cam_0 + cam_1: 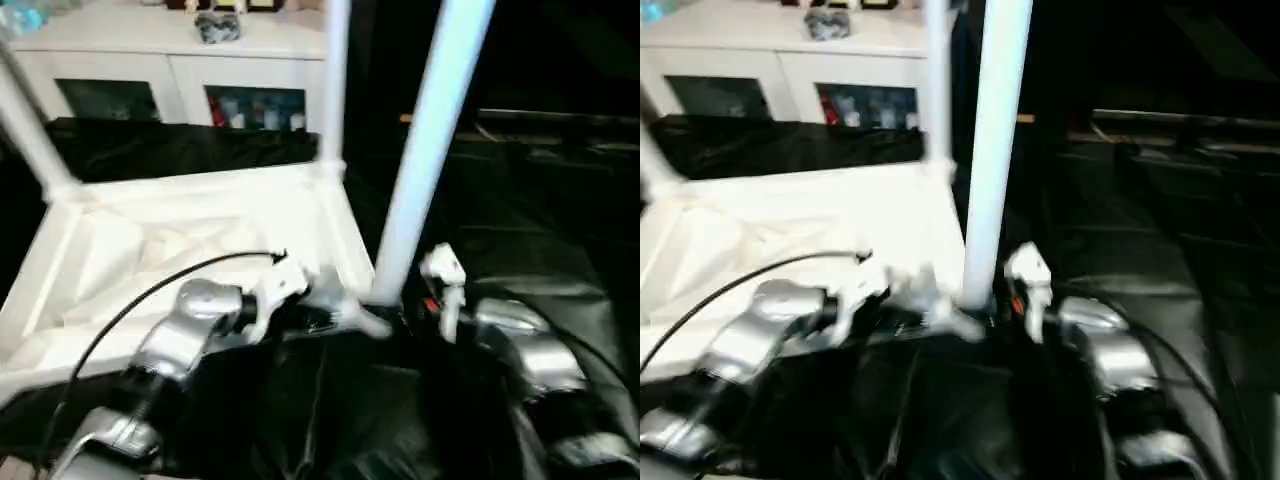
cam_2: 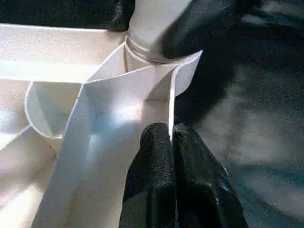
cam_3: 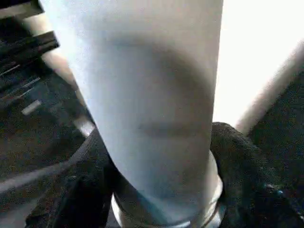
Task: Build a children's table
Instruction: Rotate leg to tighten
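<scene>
White leg (image 1: 430, 130) upright in corner socket, top (image 1: 150, 250) upside down

— Where does the silver left forearm (image 1: 170, 350) sit?

— It reaches forward and inward from the lower left, a black cable arching over it. The left gripper of two black fingers (image 2: 172, 142) is pinched together on a thin white plastic wall (the edge sits right between the fingertips).

— And the right?

— The silver right forearm (image 1: 525, 350) comes in from the lower right. The right gripper of two black fingers (image 3: 161, 175) clasps a white tapered tube, one finger on each side.
</scene>
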You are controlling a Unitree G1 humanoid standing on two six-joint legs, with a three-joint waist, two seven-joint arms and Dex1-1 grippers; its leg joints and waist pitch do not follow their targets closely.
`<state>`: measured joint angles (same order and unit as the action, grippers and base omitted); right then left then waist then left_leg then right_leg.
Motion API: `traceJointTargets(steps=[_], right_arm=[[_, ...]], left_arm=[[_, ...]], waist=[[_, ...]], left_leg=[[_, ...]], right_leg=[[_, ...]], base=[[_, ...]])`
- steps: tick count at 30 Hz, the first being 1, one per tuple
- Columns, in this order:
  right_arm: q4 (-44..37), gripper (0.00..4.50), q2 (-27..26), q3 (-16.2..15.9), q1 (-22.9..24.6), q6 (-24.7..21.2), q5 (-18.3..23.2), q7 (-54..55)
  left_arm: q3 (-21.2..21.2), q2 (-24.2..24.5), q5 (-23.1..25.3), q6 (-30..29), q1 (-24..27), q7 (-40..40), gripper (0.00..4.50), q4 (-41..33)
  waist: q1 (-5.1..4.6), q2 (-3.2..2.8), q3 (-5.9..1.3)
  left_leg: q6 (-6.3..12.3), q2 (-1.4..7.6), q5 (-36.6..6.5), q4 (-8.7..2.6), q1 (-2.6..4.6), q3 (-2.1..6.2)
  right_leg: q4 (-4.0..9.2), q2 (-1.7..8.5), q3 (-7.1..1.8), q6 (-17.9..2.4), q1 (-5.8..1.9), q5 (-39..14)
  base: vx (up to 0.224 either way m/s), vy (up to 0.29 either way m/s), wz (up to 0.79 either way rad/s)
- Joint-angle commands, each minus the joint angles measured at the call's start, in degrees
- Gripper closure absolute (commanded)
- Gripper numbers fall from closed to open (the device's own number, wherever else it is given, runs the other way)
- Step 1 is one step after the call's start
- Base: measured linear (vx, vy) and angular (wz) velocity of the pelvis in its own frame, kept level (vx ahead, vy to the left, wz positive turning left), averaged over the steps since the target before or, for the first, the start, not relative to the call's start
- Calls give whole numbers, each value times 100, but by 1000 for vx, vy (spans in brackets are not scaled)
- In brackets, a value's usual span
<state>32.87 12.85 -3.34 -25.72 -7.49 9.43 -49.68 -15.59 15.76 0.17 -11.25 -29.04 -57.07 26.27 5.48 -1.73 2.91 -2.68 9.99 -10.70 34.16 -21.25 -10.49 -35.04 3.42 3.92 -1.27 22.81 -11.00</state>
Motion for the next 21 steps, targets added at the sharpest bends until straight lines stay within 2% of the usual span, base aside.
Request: traceJointTargets(steps=[1,5,6,7,8,9,10,12,15,16,19,21], right_arm=[[265,191,-432,-287,-79,40,-232,657],[561,191,-825,-38,-277,57,-267,1700],[658,191,-1094,16,-394,94,-375,2153],[667,191,-1177,11,-424,130,-418,2249],[694,191,-1224,-31,-448,246,-437,2151],[699,156,-1228,-37,-450,264,-438,2132],[707,135,-1252,-22,-466,322,-375,1985],[648,118,-1231,19,-469,255,-223,1779],[616,102,-1110,-49,-469,342,-268,1679],[620,83,-1034,-93,-475,408,-326,1633],[594,76,-892,-79,-478,448,-291,1305],[546,76,-833,-66,-475,403,-212,1104]], left_arm=[[107,-375,5,94,-356,741,450,-54],[113,-611,117,15,-430,1168,450,-23],[126,-815,179,-12,-422,1382,450,-35],[107,-876,190,-3,-398,1394,450,-62],[73,-908,207,19,-368,1403,450,-74],[67,-911,208,23,-364,1402,450,-75],[18,-903,193,64,-331,1323,450,-83],[-14,-846,164,103,-275,1242,450,-117],[-33,-728,101,173,-201,1073,450,-196],[-35,-656,68,207,-160,966,450,-247],[10,-515,0,214,-48,653,450,-411],[14,-447,-53,215,-7,505,450,-477]], waist=[[-50,82,-323],[-78,74,-350],[-83,61,-354],[-105,68,-369],[-99,65,-372],[-99,69,-378],[-87,67,-392],[-85,58,-393],[-85,69,-376],[-88,64,-366],[-106,75,-361],[-113,76,-365]], left_leg=[[55,325,-1326,-440,84,177],[146,334,-1105,-426,60,161],[155,334,-1072,-423,58,158],[169,322,-883,-411,44,151],[195,321,-886,-400,51,144],[225,320,-870,-390,43,139],[332,326,-718,-381,36,136],[412,329,-622,-373,35,130],[446,327,-736,-379,32,125],[403,333,-853,-390,36,133],[363,339,-917,-399,28,141],[398,340,-910,-392,35,135]], right_leg=[[568,568,-290,-860,-239,-2358],[521,553,-314,-915,-244,-1826],[505,549,-317,-957,-241,-1705],[479,544,-308,-1039,-257,-1400],[477,553,-315,-1054,-256,-1350],[469,556,-320,-1082,-263,-1279],[426,542,-319,-1133,-276,-951],[401,533,-316,-1215,-276,-691],[425,541,-312,-1230,-285,-826],[442,550,-309,-1196,-285,-1062],[447,557,-312,-1167,-293,-1184],[446,557,-320,-1180,-286,-1167]], base=[[0,0,0],[0,0,0],[0,0,0],[0,0,0],[0,0,0],[0,0,0],[0,0,0],[0,0,0],[0,0,0],[0,0,0],[0,0,0],[0,0,0]])
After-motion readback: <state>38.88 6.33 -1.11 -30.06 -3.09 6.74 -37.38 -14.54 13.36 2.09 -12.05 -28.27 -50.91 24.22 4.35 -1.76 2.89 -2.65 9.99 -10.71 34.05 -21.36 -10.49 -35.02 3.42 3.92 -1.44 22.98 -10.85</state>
